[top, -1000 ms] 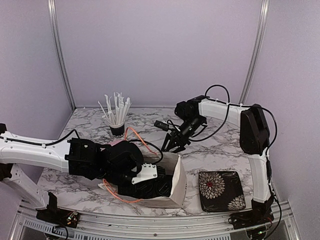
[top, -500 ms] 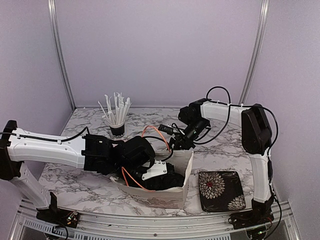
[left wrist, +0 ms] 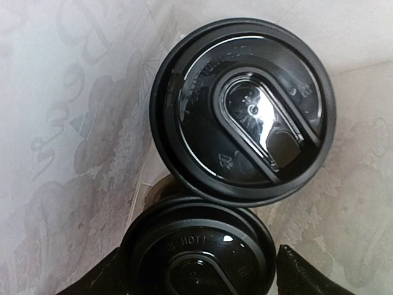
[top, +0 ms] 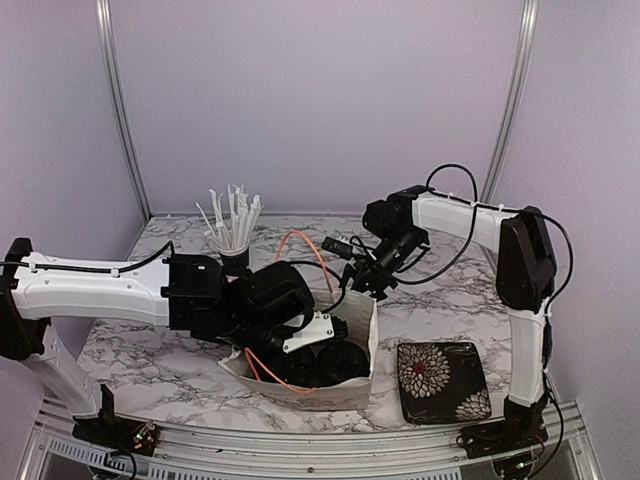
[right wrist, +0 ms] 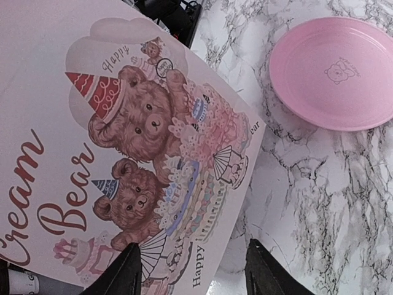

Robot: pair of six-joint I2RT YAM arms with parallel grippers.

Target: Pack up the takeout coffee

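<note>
**Item: takeout coffee, two cups.** Both are lodged inside the white paper bag [top: 300,392], low in the centre of the overhead view. In the left wrist view the first cup [left wrist: 242,110] is seen lid-up in the upper centre of the frame. The second cup [left wrist: 199,255] is at the lower edge. The black lids overlap in the picture; whether they touch cannot be told.

**Left gripper [left wrist: 196,283].** It is lowered into the bag mouth. Its fingertips [left wrist: 304,276] are spread to either side of the second cup's lid. A sliver of pale bag is seen between the right-hand tip and the lid, so no grip is judged.

**Right gripper [right wrist: 193,276].** It is placed at the bag's upper right rim in the overhead view. Its fingers are parted, with the bear-printed face of the bag running down between them. Whether the paper is pressed by either finger cannot be told.

**Also listed.**
- Pink plate [right wrist: 334,70], upper right of the right wrist view.
- Black cup of white sticks [top: 233,240], upper left of the marble table [top: 150,362].
- Floral tray [top: 442,380], lower right, just beside the bag.
- Orange cord handle of the bag, looped above it.

**Step in hand.** This is judged to be the setting-down of the second cup, with the packing nearly complete.

**Next move.** A straight lift of the left gripper out of the mouth is called for. The jaws are to be held wide so that no lid is snagged, and the bag is to be steadied at its rim.
</note>
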